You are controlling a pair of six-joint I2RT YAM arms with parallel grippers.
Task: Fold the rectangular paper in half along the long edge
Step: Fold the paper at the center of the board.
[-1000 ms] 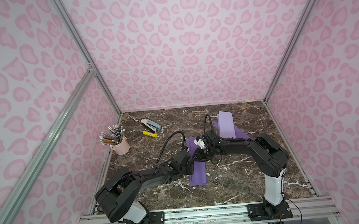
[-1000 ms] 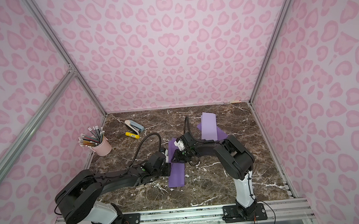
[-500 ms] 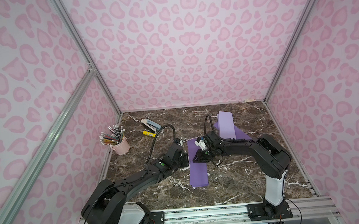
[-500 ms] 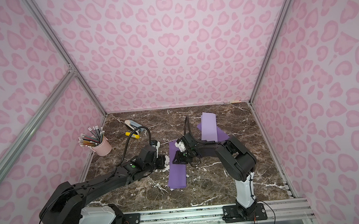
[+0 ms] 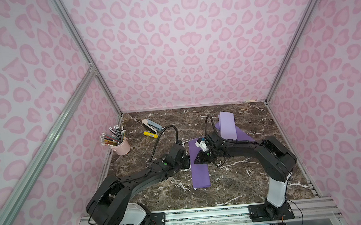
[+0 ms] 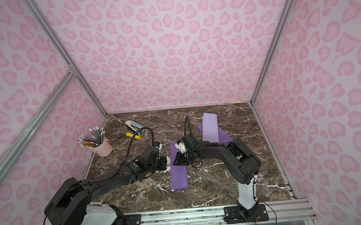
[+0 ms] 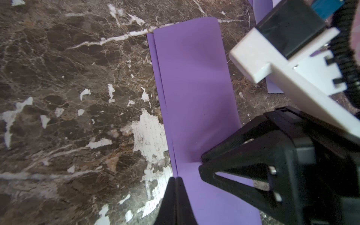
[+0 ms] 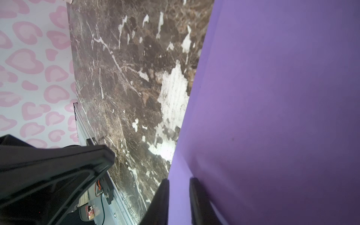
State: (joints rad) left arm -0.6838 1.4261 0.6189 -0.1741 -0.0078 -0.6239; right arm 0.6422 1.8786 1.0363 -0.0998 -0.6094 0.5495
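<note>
Folded purple paper (image 5: 199, 172) lies lengthwise on the marble tabletop (image 5: 234, 178), lower centre in both top views. The left gripper (image 7: 175, 182), fingers pressed together, meets the strip's frame-left edge. The right gripper (image 8: 179, 181), jaws narrowly parted, rests on it.

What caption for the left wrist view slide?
Shut left gripper at the edge of folded purple rectangular paper on brown marble table; right gripper atop it.
</note>
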